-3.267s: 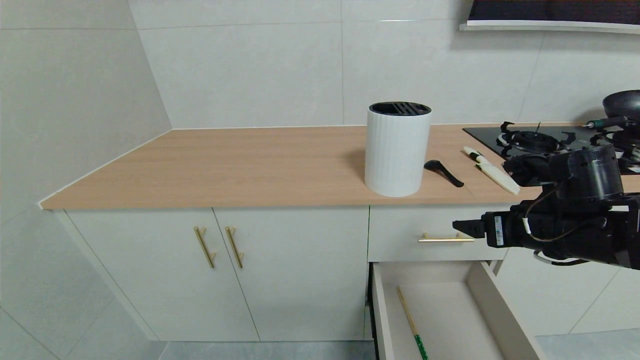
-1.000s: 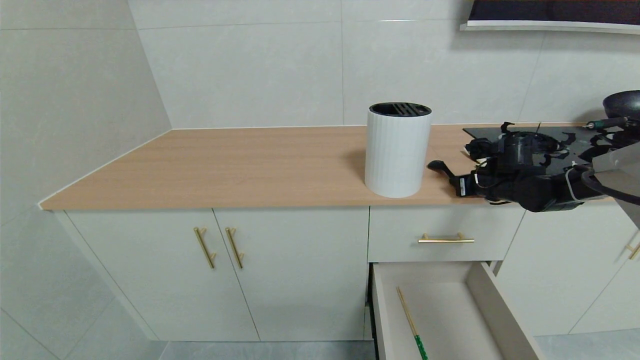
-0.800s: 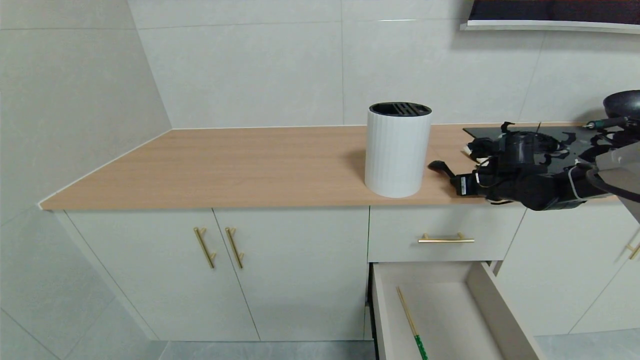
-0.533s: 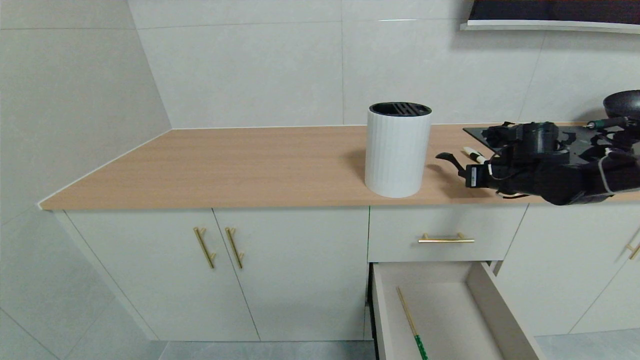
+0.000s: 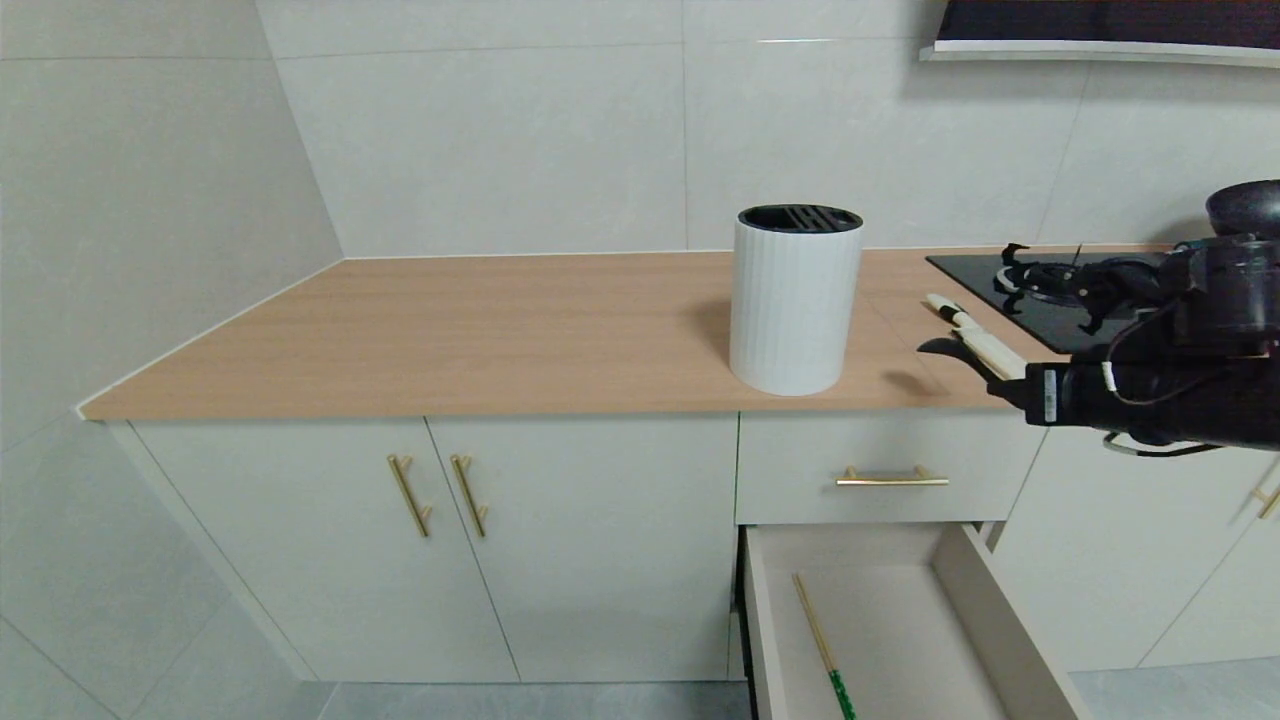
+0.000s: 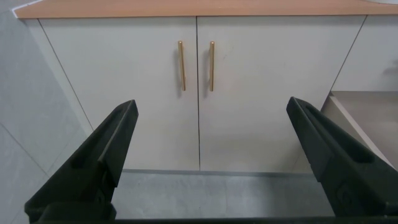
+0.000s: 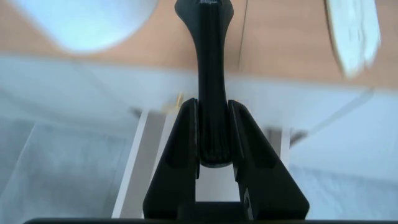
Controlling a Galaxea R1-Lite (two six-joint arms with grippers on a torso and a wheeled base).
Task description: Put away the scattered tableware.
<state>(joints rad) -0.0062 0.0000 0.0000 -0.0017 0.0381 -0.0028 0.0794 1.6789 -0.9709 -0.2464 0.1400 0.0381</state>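
**Spoon in right claw, above and to the right of the open drawer**

1. We find the right gripper [image 5: 1000,385] clamped on the handle of the black spoon [image 5: 948,350]. The right wrist view shows both fingers pressed flat against the shaft.
2. The spoon hangs off the counter, higher than the open drawer [image 5: 880,620] and slightly to its right, about level with the counter edge above the drawer.
3. Its long axis runs from the claw toward the robot's left, bowl end leading. It lies roughly across the drawer, whereas the chopsticks [image 5: 820,640] inside lie along the drawer's depth.
4. We judge that the coming move is a descent with a small shift left. The wrist may need turning so the spoon clears the drawer walls.
5. The left gripper [image 6: 210,106] stands with its fingers wide apart, facing the cabinet doors left of the drawer. The right arm is clearly the nearer.
6. A pale knife [image 5: 968,325] lies on the counter above the drawer.
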